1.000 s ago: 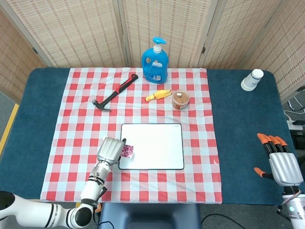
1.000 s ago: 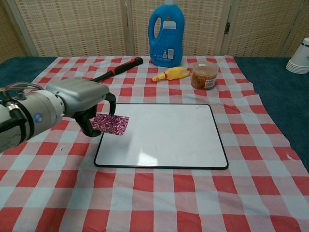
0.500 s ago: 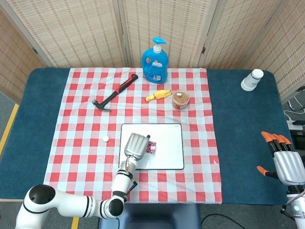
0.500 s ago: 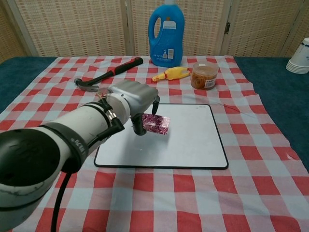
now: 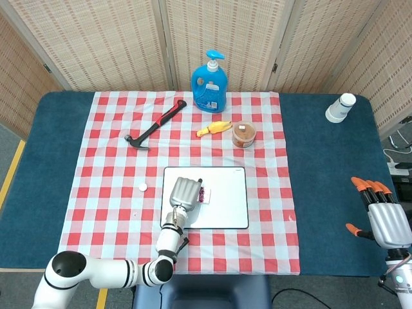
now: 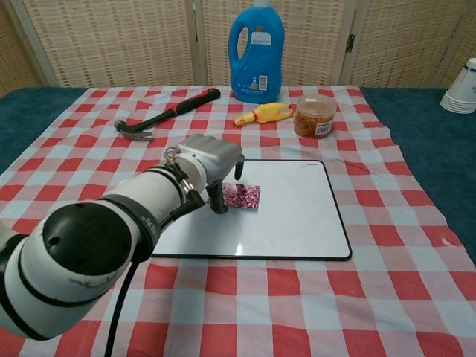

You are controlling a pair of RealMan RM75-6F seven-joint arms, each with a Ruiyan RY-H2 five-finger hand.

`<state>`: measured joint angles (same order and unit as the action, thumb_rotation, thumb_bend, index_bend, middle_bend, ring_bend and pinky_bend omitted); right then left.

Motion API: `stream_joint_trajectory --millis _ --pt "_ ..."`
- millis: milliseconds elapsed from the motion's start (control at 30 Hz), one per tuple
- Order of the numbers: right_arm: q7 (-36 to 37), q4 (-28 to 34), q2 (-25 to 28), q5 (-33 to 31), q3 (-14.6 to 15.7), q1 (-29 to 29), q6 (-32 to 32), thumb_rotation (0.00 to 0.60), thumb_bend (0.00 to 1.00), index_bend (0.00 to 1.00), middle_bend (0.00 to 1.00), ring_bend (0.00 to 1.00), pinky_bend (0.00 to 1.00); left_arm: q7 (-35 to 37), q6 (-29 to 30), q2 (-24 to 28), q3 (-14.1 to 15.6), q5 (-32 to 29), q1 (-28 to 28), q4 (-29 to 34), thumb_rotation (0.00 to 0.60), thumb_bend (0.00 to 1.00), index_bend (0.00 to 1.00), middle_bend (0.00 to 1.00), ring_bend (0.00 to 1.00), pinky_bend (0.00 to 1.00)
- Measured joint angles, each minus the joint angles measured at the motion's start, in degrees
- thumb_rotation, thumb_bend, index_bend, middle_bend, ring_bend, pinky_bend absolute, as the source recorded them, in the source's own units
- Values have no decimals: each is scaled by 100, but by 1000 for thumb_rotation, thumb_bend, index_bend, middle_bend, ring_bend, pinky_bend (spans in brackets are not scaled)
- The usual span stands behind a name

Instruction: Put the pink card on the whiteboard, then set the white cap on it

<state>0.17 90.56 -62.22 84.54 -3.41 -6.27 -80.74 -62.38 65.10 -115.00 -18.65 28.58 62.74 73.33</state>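
Card (image 6: 242,196) first: the pink patterned piece sits low over the whiteboard (image 6: 297,223), pinched at its left edge by the left hand (image 6: 210,165), whose fingers curl down around that edge. From the chest view the card looks flat and close to the board; whether it already rests there or hangs just above I cannot tell. Holding it by one edge makes sense, as most of the card can lie down before the fingers let go. It is toward the board's left half, which leaves bare white around it.

Cap (image 5: 143,187) next: the small white disc lies on the checked cloth (image 5: 109,167) just left of the board, apart from the hand, near enough for the same arm to fetch. I'd judge the first step nearly done and the cap step not started.

Off to the far side, the right hand (image 5: 383,219) hovers past the surface edge with fingers spread, holding nothing.

Behind the board stand a hammer (image 5: 154,125), blue bottle (image 5: 208,84), yellow toy (image 5: 214,129) and small jar (image 5: 244,134), all well out of the way.
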Motion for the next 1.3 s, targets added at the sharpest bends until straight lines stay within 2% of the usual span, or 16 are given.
stream_joint_trajectory --millis 200,400,633,733,900,1300 --pt "18 -8 4 -41 -19 10 -15 600 15 15 121 77 132 73 21 45 50 121 -56 23 600 228 281 993 1000 1000" --pt "1 -1 4 0 -4 20 -41 600 15 15 122 77 132 -61 168 683 111 104 -219 427 600 266 307 996 1000 1000" --pt "-72 -3 -26 -60 -22 3 -2 600 16 15 122 77 132 -362 217 1552 107 -253 -329 1153 600 274 333 999 1000 1000" --pt "-124 -2 -46 -65 -18 -13 29 600 15 15 122 77 132 -425 220 1763 188 -418 -373 1354 600 273 344 999 1000 1000" --pt "-194 -3 -73 -76 -9 -31 66 600 15 15 122 77 132 -412 147 1851 353 -513 -388 1356 600 274 370 999 1000 1000" --pt "-235 -32 -101 -153 -27 -73 154 600 15 15 122 77 132 -281 -132 1819 635 -624 -350 930 600 275 404 999 1000 1000"
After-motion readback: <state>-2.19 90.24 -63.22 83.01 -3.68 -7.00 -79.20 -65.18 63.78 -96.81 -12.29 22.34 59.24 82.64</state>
